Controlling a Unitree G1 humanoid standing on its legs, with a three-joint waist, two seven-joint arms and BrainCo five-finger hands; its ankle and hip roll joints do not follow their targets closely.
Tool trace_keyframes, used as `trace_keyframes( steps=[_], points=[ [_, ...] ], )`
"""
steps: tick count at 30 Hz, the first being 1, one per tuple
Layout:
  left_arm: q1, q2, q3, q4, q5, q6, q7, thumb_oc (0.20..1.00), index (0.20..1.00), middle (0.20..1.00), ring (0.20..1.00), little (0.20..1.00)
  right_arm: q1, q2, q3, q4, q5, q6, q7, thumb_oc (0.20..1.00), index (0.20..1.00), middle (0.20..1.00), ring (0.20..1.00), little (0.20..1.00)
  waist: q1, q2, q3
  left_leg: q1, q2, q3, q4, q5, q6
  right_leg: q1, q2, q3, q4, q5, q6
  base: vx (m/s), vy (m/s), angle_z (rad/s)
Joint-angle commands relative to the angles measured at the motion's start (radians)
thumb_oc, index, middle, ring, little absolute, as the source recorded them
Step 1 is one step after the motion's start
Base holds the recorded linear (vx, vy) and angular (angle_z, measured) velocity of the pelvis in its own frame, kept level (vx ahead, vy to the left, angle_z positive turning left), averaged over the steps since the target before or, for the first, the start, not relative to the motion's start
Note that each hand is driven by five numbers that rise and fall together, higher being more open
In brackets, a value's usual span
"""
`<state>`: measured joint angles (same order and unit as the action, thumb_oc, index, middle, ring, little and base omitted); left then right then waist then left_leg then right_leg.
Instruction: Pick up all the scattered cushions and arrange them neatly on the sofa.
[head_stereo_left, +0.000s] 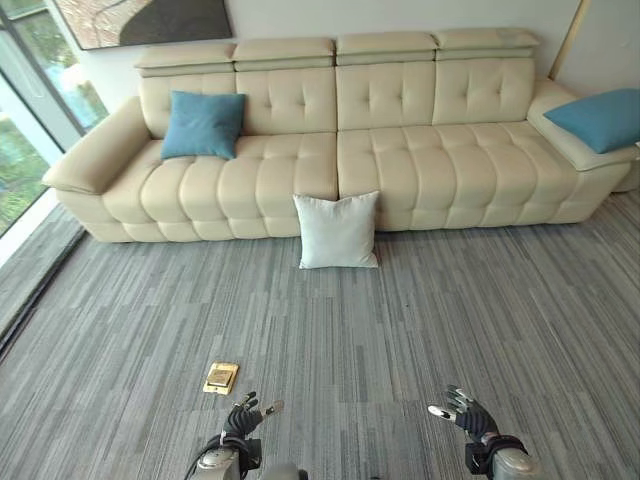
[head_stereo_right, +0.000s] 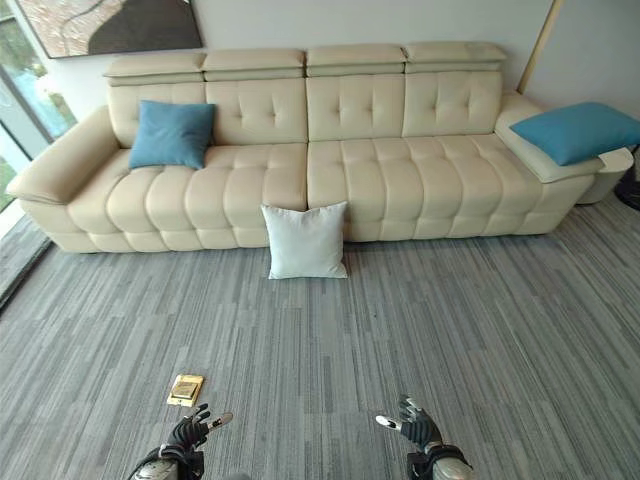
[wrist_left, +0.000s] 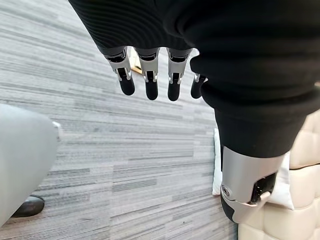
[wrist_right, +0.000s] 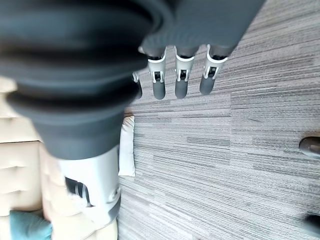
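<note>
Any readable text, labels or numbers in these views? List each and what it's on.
None readable.
Small brass-coloured plate on the carpet: any marking too small to read.
White cushion, both blue cushions, sofa: no print visible.

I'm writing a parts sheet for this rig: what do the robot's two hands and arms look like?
Both match. The left hand and right hand have silver fingers with rounded dark tips, and a silver thumb set apart. A dark ribbed cover wraps the back of each hand and the wrist. Below it, each forearm is silver-grey.
</note>
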<state>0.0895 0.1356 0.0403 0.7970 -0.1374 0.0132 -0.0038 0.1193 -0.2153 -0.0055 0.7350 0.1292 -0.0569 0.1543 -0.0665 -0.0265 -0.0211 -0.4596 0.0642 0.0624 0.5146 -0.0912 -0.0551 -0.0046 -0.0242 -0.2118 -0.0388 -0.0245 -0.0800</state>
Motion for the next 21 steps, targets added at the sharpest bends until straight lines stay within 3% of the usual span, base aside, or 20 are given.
trace_keyframes(
  steps=[1,3,4,5,6,7,8,9,10,11,15,17,18,21],
  points=[
    [0.054,0.025,-0.026,-0.061,0.011,-0.003,-0.01,1.0,1.0,1.0,1.0,1.0,0.018,-0.03,0.015,-0.044,0.013,-0.03,0.008,1.0,1.0,1.0,1.0,1.0,0.032,0.028,0.006,0.163,0.035,-0.01,-0.513,0.176,-0.045,0.026,-0.017,0.063,-0.021,-0.053,0.059,0.52,0.128,-0.18],
    [0.053,0.029,-0.03,-0.059,0.005,-0.001,-0.006,1.0,1.0,1.0,1.0,1.0,-0.005,-0.036,0.022,-0.04,0.011,-0.02,0.011,1.0,1.0,1.0,1.0,1.0,0.041,0.024,0.015,0.081,0.067,0.006,-0.602,0.219,-0.067,0.069,-0.008,0.078,-0.016,-0.077,0.057,0.49,0.108,-0.25],
    [0.056,0.03,-0.027,-0.055,0.002,0.0,-0.002,1.0,1.0,1.0,1.0,1.0,-0.011,-0.034,0.027,-0.036,0.009,-0.018,0.011,1.0,1.0,1.0,1.0,1.0,0.045,0.022,0.014,0.061,0.08,0.028,-0.602,0.216,-0.072,0.09,-0.004,0.089,-0.016,-0.085,0.059,0.54,0.111,-0.17],
    [0.079,0.028,-0.015,-0.057,-0.002,0.005,-0.001,1.0,1.0,1.0,1.0,1.0,-0.01,-0.03,0.031,-0.037,-0.001,-0.011,0.023,1.0,1.0,1.0,1.0,1.0,0.056,0.024,-0.002,0.091,0.082,0.028,-0.602,0.188,-0.068,0.109,0.005,0.11,-0.023,-0.095,0.068,0.51,0.117,-0.31],
    [0.099,0.028,-0.011,-0.058,-0.002,0.002,0.001,1.0,1.0,1.0,1.0,1.0,0.001,-0.023,0.033,-0.043,-0.003,-0.012,0.026,1.0,1.0,1.0,1.0,1.0,0.068,0.027,-0.006,0.113,0.083,0.019,-0.602,0.197,-0.07,0.128,0.008,0.125,-0.029,-0.107,0.073,0.52,0.163,-0.56],
    [0.112,0.027,-0.009,-0.055,-0.004,-0.003,0.004,1.0,1.0,1.0,1.0,1.0,0.014,-0.019,0.042,-0.043,-0.009,-0.015,0.023,1.0,1.0,1.0,1.0,1.0,0.071,0.036,-0.015,0.124,0.084,0.007,-0.602,0.249,-0.076,0.138,0.016,0.133,-0.027,-0.128,0.082,0.31,0.119,-0.96],
    [0.113,0.027,-0.009,-0.055,-0.004,-0.003,0.004,1.0,1.0,1.0,1.0,1.0,0.015,-0.019,0.043,-0.044,-0.009,-0.015,0.022,1.0,1.0,1.0,1.0,1.0,0.07,0.035,-0.015,0.125,0.084,0.007,-0.602,0.249,-0.076,0.138,0.016,0.133,-0.025,-0.129,0.082,0.64,0.355,-0.63],
    [0.128,0.034,-0.011,-0.034,-0.007,-0.009,0.004,1.0,1.0,1.0,1.0,1.0,0.029,-0.003,0.049,-0.058,-0.013,-0.019,0.019,1.0,1.0,1.0,1.0,1.0,0.083,0.028,-0.035,0.175,0.063,0.022,-0.602,0.293,-0.048,0.15,-0.004,0.156,0.061,-0.169,0.129,0.47,0.276,-0.25],
    [0.128,0.034,-0.011,-0.034,-0.007,-0.01,0.004,1.0,1.0,1.0,1.0,1.0,0.03,-0.003,0.049,-0.058,-0.013,-0.019,0.018,1.0,1.0,1.0,1.0,1.0,0.085,0.026,-0.035,0.177,0.062,0.024,-0.602,0.292,-0.047,0.149,-0.006,0.158,0.065,-0.172,0.13,0.65,0.367,0.1],
    [0.137,0.038,-0.019,-0.029,-0.004,-0.011,-0.001,1.0,1.0,1.0,1.0,1.0,0.038,0.005,0.051,-0.067,-0.012,-0.021,0.02,1.0,1.0,1.0,1.0,1.0,0.09,0.018,-0.036,0.207,0.045,0.028,-0.602,0.29,-0.032,0.139,-0.012,0.163,0.153,-0.167,0.154,0.3,0.175,-0.19],
    [0.147,0.033,-0.038,-0.044,-0.004,-0.02,-0.013,1.0,1.0,1.0,1.0,1.0,0.031,0.011,0.052,-0.06,-0.011,-0.032,0.019,1.0,1.0,1.0,1.0,1.0,0.096,0.036,-0.035,0.286,0.016,0.046,-0.602,0.229,0.032,-0.043,-0.054,0.139,0.569,-0.021,0.209,0.33,0.243,-0.39],
    [0.144,0.027,-0.033,-0.051,-0.008,-0.015,-0.005,1.0,1.0,1.0,1.0,1.0,0.023,0.023,0.044,-0.052,-0.004,-0.032,0.015,1.0,1.0,1.0,1.0,1.0,0.089,0.038,-0.03,0.332,0.001,0.068,-0.602,0.181,0.056,-0.164,-0.116,0.104,0.727,0.066,0.227,0.31,0.188,-0.15],
    [0.142,0.024,-0.031,-0.054,-0.008,-0.016,-0.003,1.0,1.0,1.0,1.0,1.0,0.019,0.022,0.044,-0.048,-0.005,-0.031,0.015,1.0,1.0,1.0,1.0,1.0,0.087,0.038,-0.028,0.357,-0.007,0.076,-0.602,0.156,0.064,-0.194,-0.151,0.071,0.699,0.059,0.215,0.37,0.145,-0.07],
    [0.123,0.024,-0.037,-0.063,-0.006,-0.025,-0.008,1.0,1.0,1.0,1.0,1.0,0.019,0.019,0.045,-0.056,-0.011,-0.029,0.021,1.0,1.0,1.0,1.0,1.0,0.081,0.041,-0.014,0.404,-0.021,0.084,-0.602,0.12,0.072,-0.239,-0.185,-0.039,0.484,0.009,0.198,0.38,0.023,-0.29]
  ],
)
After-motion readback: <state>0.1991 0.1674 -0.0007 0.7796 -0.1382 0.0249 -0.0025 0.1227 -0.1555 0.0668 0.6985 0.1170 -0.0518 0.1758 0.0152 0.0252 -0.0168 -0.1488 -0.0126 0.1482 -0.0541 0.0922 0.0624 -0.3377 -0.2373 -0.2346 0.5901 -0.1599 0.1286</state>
